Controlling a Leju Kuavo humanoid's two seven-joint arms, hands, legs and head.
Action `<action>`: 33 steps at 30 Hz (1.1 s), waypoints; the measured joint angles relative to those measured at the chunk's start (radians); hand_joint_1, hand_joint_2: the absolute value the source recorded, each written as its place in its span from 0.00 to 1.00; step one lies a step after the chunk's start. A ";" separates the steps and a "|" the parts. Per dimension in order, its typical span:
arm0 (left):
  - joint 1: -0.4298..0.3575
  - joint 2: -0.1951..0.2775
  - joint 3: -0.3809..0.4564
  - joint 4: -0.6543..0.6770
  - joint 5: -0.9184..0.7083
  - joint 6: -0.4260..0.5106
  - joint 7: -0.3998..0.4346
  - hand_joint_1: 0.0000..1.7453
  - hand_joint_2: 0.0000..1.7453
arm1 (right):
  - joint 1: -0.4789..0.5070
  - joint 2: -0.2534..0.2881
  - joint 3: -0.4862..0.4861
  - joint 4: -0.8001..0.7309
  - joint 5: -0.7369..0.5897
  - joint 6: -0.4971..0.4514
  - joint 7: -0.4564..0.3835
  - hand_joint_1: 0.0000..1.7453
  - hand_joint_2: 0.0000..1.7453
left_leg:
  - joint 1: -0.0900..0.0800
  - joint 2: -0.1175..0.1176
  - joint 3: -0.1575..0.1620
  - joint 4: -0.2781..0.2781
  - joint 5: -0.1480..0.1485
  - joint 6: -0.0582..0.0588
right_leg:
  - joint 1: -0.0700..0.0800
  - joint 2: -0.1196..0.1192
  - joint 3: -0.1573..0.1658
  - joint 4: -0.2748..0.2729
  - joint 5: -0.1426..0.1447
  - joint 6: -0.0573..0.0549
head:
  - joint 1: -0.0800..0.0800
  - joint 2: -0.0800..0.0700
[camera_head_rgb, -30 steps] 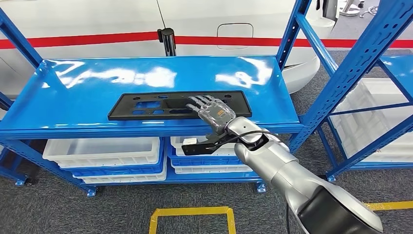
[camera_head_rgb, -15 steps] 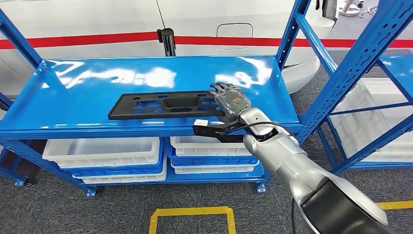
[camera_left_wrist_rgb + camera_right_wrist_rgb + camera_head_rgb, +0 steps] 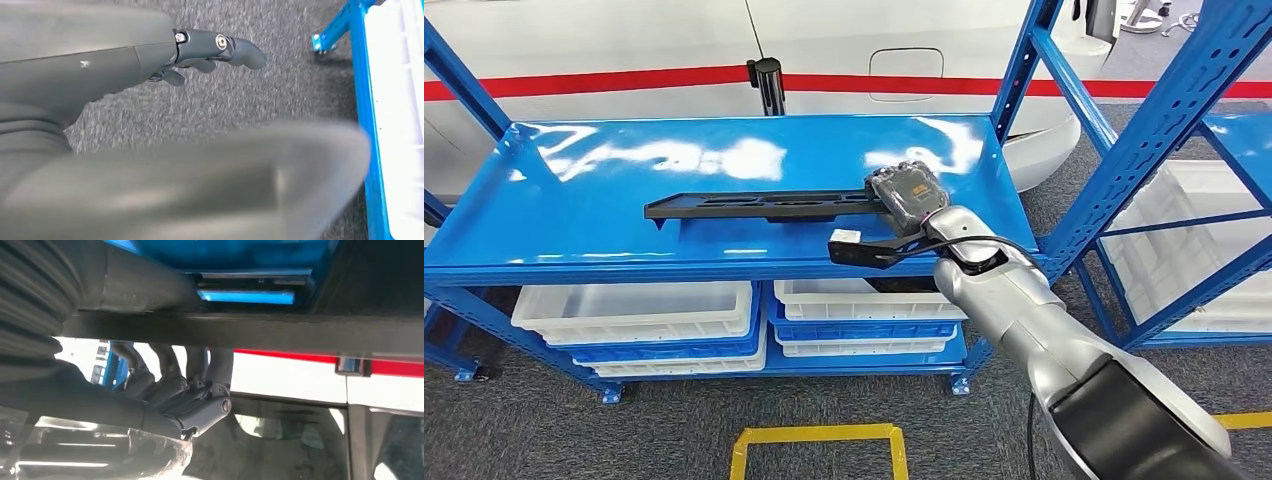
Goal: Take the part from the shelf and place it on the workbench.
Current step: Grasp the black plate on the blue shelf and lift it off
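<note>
On the blue shelf (image 3: 574, 215) our right hand (image 3: 905, 195) grips the black part (image 3: 754, 206) by its right end, lifted. We should keep it level, withdrawing slowly toward the workbench.

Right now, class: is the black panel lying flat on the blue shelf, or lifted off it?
Lifted. The right hand grips the black panel at one end, and it hangs level above the blue shelf.
</note>
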 joint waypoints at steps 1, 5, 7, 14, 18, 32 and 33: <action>0.000 0.000 0.001 0.000 -0.001 0.001 -0.003 0.00 0.00 | 0.001 -0.005 -0.006 -0.007 -0.009 -0.005 -0.014 1.00 1.00 | 0.000 0.000 0.000 0.000 0.000 0.000 | 0.000 0.000 0.000 0.000 0.000 0.000 | 0.000 0.000; 0.005 -0.001 0.003 0.000 -0.001 -0.036 -0.006 0.00 0.50 | 0.017 -0.044 -0.034 -0.078 -0.049 -0.022 -0.065 1.00 1.00 | 0.000 -0.001 0.000 0.000 0.000 0.000 | 0.000 0.000 0.000 0.000 0.000 0.000 | 0.000 0.000; 0.007 -0.001 0.003 0.000 -0.003 -0.035 -0.006 0.00 1.00 | 0.035 -0.074 -0.053 -0.143 -0.078 -0.023 -0.088 1.00 1.00 | 0.000 -0.001 0.000 0.000 0.000 0.000 | 0.000 0.000 0.000 0.000 0.000 0.000 | 0.000 0.000; 0.011 -0.002 0.005 0.000 -0.001 -0.037 0.003 0.00 1.00 | 0.128 -0.211 -0.148 -0.495 -0.124 -0.025 -0.111 1.00 1.00 | -0.001 -0.001 -0.001 0.001 0.000 0.000 | 0.000 0.000 -0.001 0.000 0.000 0.000 | 0.000 0.000; 0.010 -0.002 0.005 0.000 -0.017 -0.027 0.090 0.00 1.00 | 0.168 -0.254 -0.195 -0.639 -0.121 -0.006 -0.097 1.00 1.00 | -0.001 -0.001 -0.001 0.000 -0.001 0.000 | 0.000 0.000 -0.001 0.000 0.000 0.000 | 0.000 0.000; 0.011 -0.002 -0.004 0.000 -0.085 -0.017 0.179 0.00 1.00 | 0.404 -0.279 -0.305 -0.763 -0.110 -0.053 -0.115 1.00 1.00 | -0.005 -0.005 -0.003 0.007 -0.002 0.004 | -0.018 0.000 -0.002 -0.003 0.004 0.007 | 0.000 0.000; 0.011 -0.002 -0.005 0.000 -0.088 -0.017 0.180 0.00 1.00 | 0.423 -0.279 -0.315 -0.766 -0.100 -0.057 -0.115 1.00 1.00 | -0.006 -0.004 -0.003 0.007 -0.001 0.006 | -0.019 0.000 -0.002 -0.005 0.007 0.011 | -0.001 0.000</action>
